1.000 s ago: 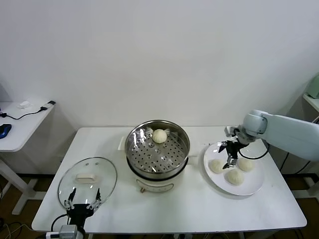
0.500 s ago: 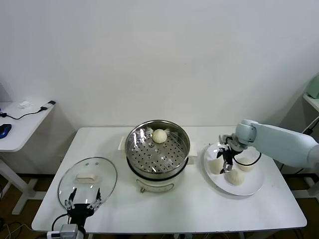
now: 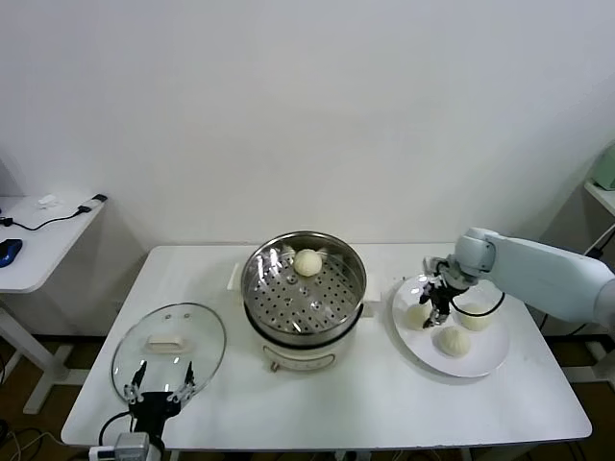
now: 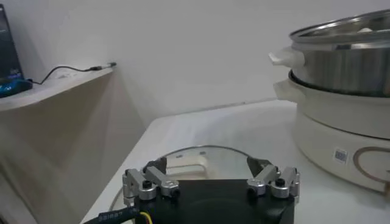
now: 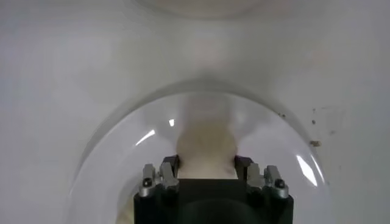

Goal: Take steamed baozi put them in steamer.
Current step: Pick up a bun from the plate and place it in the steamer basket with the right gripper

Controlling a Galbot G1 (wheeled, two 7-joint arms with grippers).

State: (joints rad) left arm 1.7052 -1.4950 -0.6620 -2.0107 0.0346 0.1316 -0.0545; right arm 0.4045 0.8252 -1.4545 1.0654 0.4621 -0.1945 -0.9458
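At the near table edge the left gripper (image 3: 159,394) sits idle, its fingers spread apart, just in front of the glass lid (image 3: 169,344) lying flat on the table (image 3: 365,413). Beyond that, the steamer (image 3: 304,288) stands mid-table with one bun (image 3: 307,262) already resting on its perforated floor toward the back, so roughly a quarter of the job looks done. To the right, the white plate (image 3: 485,363) holds three buns: one at the front (image 3: 452,341), one on the far right side (image 3: 474,316), and one on the steamer side (image 3: 417,316). The right gripper (image 3: 438,309) is down on that last bun; its wrist view shows the fingers (image 5: 170,165) pressed against both sides of the bun (image 5: 206,146), apparently clamped. Three buns remain to carry over, this one first
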